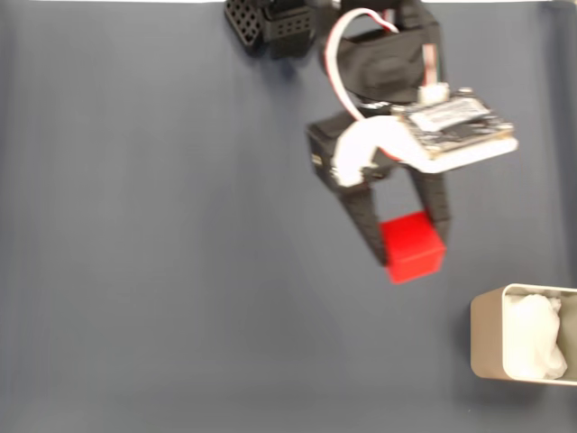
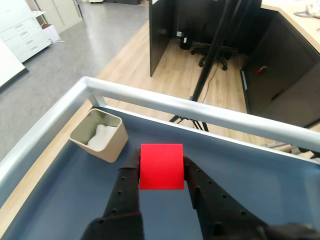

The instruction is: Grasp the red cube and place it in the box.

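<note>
The red cube (image 1: 412, 244) is held between the two black fingers of my gripper (image 1: 407, 245), lifted above the dark blue table. In the wrist view the same red cube (image 2: 161, 166) sits clamped at the tips of my gripper (image 2: 161, 172), tilted toward the table's far rim. The box (image 1: 491, 338), beige with white padding inside, stands at the lower right of the fixed view, down and to the right of the cube. The wrist view shows the box (image 2: 111, 144) to the left, apart from the cube.
The arm's black base (image 1: 270, 23) is at the top of the fixed view. A metal rail (image 2: 200, 107) edges the table in the wrist view, with office floor and a tripod beyond it.
</note>
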Controlling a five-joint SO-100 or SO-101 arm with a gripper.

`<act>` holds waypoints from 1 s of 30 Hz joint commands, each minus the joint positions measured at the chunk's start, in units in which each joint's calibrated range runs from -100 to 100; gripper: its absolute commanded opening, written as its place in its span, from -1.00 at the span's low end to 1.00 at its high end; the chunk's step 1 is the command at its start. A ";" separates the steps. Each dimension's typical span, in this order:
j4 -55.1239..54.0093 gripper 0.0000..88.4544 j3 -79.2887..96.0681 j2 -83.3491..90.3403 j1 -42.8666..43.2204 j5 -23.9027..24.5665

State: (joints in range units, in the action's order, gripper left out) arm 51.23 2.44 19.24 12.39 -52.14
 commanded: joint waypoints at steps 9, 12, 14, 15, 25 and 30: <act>-6.72 -1.00 -10.65 -9.62 6.08 0.00; -7.54 -1.00 -15.40 -13.86 7.00 0.20; -7.87 -1.00 -18.96 -16.90 7.57 0.24; -8.04 -1.00 -20.51 -18.28 7.85 0.24; -11.40 -1.00 -30.54 -29.03 9.63 -0.10; -12.54 -1.00 -34.56 -33.45 10.84 0.10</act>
State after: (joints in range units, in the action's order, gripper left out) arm 40.33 -27.40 -13.85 22.33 -52.19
